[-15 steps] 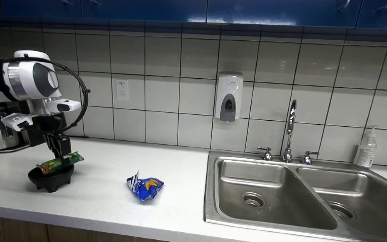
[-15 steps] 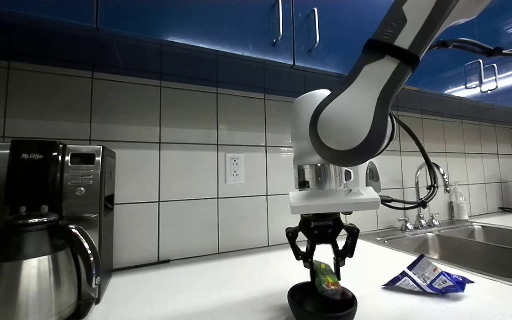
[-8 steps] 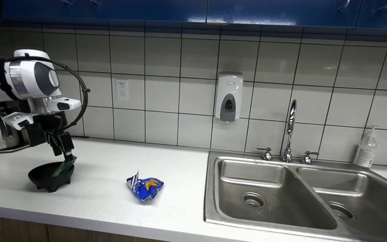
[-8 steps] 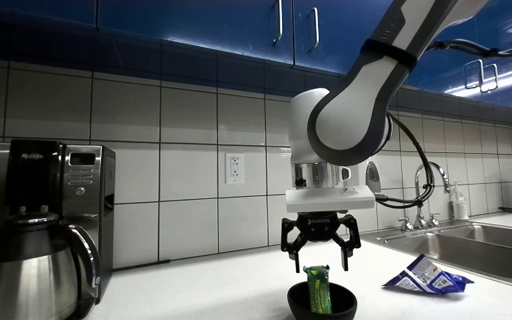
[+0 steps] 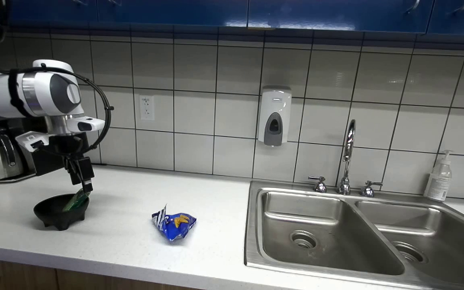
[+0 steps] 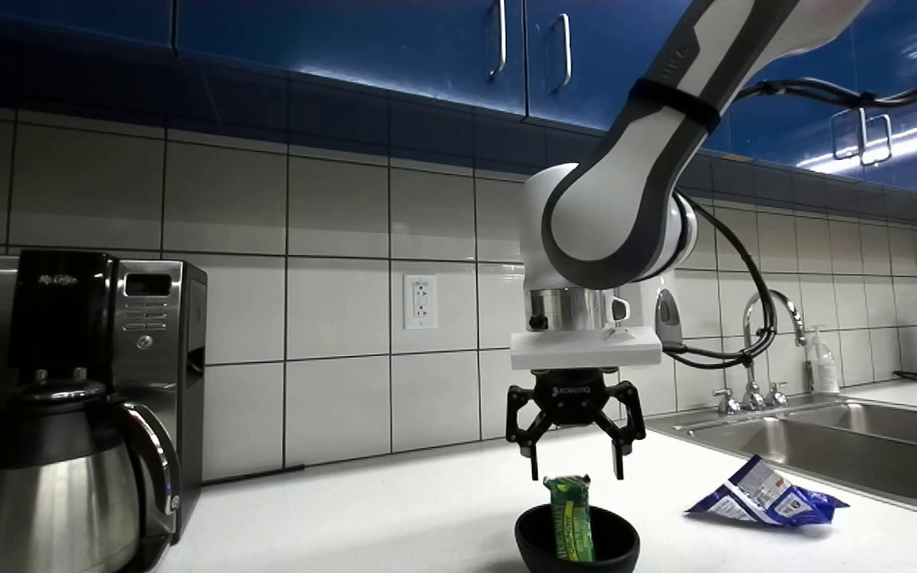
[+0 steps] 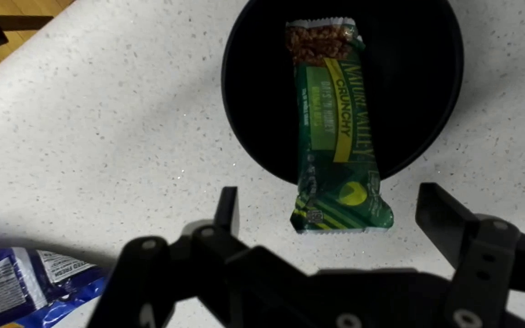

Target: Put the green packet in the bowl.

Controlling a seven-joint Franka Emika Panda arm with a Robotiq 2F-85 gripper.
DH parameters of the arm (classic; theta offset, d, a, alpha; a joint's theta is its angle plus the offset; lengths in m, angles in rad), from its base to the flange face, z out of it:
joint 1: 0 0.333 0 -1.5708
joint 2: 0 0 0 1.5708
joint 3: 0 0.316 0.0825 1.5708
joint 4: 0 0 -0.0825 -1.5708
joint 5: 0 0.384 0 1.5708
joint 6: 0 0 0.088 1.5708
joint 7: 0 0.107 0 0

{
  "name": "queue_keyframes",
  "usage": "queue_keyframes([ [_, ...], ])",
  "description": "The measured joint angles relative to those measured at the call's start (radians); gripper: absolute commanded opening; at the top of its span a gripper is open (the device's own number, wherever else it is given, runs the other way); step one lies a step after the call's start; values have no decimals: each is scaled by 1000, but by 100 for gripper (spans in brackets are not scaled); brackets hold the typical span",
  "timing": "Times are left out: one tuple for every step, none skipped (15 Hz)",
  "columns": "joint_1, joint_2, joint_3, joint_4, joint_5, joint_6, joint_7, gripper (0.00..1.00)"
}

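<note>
The green packet (image 7: 335, 127) leans inside the black bowl (image 7: 417, 91), its brown end down in it and its other end sticking out past the rim. In both exterior views the packet (image 6: 571, 517) stands tilted in the bowl (image 5: 61, 219). My gripper (image 6: 577, 477) hangs just above the packet's raised end, with its fingers spread wide. The wrist view shows the gripper (image 7: 329, 187) with one finger on each side of that end, a gap separating each from the packet. Nothing is held.
A blue packet (image 5: 174, 224) lies on the white counter (image 5: 127, 249) beside the bowl. Farther along is a steel double sink (image 5: 304, 237) with a faucet (image 5: 349, 149). A coffee maker (image 6: 156, 334) with its carafe (image 6: 60, 477) stands on the opposite side of the bowl.
The fingers have opened and let go of the green packet, which dropped from above the bowl into it and now leans on the rim. Since then the gripper has shifted slightly up and toward the sink side.
</note>
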Motion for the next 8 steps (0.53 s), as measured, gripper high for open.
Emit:
queue_keyframes([
  [-2, 0, -11, 10, 24, -15, -22, 100],
  [-5, 0, -22, 21, 48, -34, -46, 100],
  [-8, 0, -33, 34, 69, -55, -73, 100],
  [-12, 0, -43, 49, 88, -79, -100, 100],
  [-17, 0, -52, 64, 102, -101, -122, 100],
  [-21, 0, -61, 78, 113, -127, -146, 100],
  [-27, 0, -67, 91, 124, -151, -171, 100],
  [-30, 0, -75, 102, 135, -175, -195, 100],
])
